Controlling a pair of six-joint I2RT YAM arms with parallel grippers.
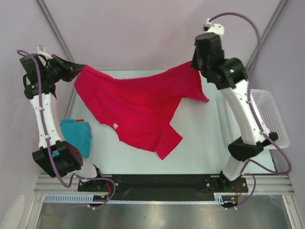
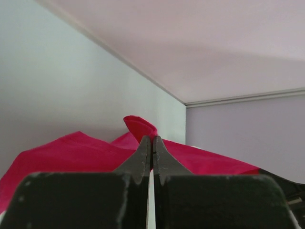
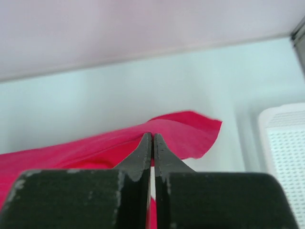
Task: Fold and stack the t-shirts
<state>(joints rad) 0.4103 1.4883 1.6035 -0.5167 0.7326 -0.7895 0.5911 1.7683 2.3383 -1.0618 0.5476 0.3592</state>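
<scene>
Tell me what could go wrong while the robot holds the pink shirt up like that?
1. The left gripper and the right gripper each pinch only a thin edge of the crimson shirt, so it might slip out.
2. The shirt sags unevenly between them, with one flap trailing toward the near side, so it could land wrinkled.
3. The teal shirt lies close to the left arm, which might bump it.

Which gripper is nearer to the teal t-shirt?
Left. The left gripper grips the crimson t-shirt behind the teal t-shirt; the right gripper is far across the table.
</scene>
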